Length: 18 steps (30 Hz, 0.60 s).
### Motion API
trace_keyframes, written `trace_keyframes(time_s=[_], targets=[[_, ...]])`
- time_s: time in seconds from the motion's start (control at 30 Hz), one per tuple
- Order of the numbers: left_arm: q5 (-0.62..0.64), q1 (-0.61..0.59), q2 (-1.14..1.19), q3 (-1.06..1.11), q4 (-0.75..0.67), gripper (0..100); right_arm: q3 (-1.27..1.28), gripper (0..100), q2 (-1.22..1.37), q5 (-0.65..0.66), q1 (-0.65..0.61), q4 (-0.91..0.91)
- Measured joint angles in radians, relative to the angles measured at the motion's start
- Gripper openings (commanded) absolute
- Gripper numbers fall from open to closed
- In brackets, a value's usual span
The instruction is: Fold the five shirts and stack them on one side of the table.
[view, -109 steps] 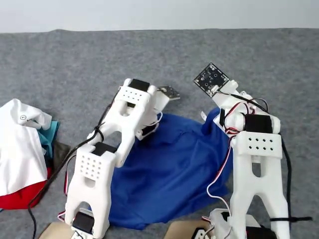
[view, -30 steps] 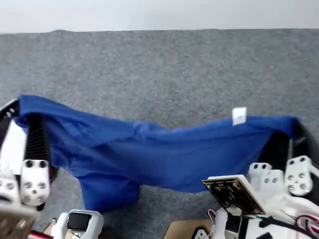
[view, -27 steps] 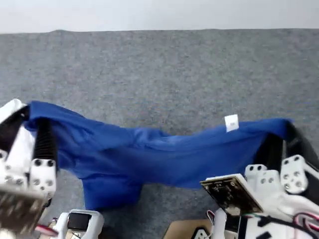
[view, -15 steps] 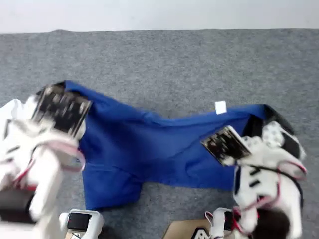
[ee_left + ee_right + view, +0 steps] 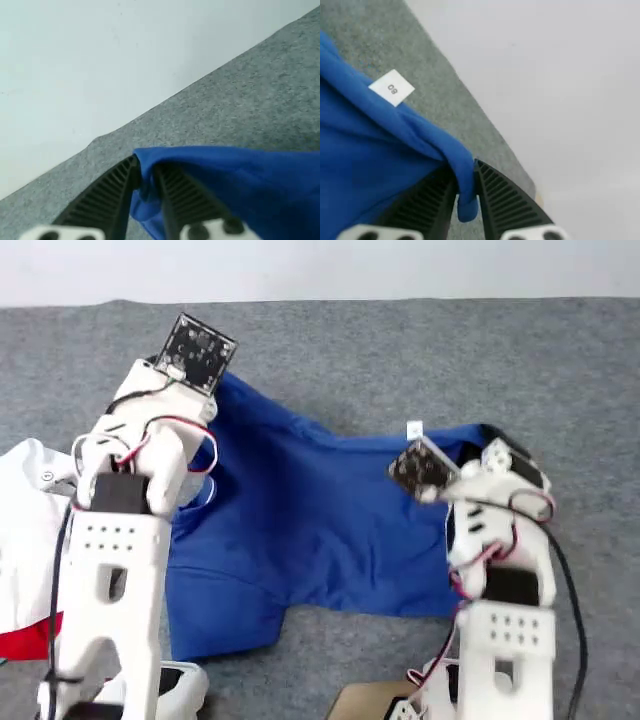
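Observation:
A blue shirt point(image 5: 310, 530) is stretched across the middle of the grey table, its far edge held up at both ends and a white tag point(image 5: 414, 429) showing on that edge. My left gripper point(image 5: 146, 186) is shut on the blue shirt's point(image 5: 240, 180) left corner, under the left arm point(image 5: 140, 490) in the high view. My right gripper point(image 5: 465, 192) is shut on the blue shirt's point(image 5: 365, 150) right corner close to the white tag point(image 5: 392, 88); the right arm point(image 5: 490, 530) stands over that end.
A heap of other shirts lies at the table's left edge: a white one point(image 5: 30, 530) on top and a red one point(image 5: 25, 640) below. The grey felt table point(image 5: 400, 350) stretches open behind the blue shirt, up to a pale wall.
Both arms have swung away from the camera with the blue shirt held between them, carrying its top edge toward the far side and lifting it; the cloth now looks more spread out.

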Motion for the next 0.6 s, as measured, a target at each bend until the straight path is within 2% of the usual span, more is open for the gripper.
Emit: trace_keyframes(time_s=[0.17,0.43,0.6], targets=[[0.0,-0.026,0.16,-0.055,-0.064,0,-0.207,1.1,0.307,-0.034,0.0,-0.051],[0.0,-0.061,0.506,-0.396,-0.071,0,-0.641,1.1,0.802,-0.137,0.0,-0.014],[0.0,-0.061,0.721,-0.598,-0.071,0,-0.893,1.0,1.066,-0.15,0.0,-0.005]])
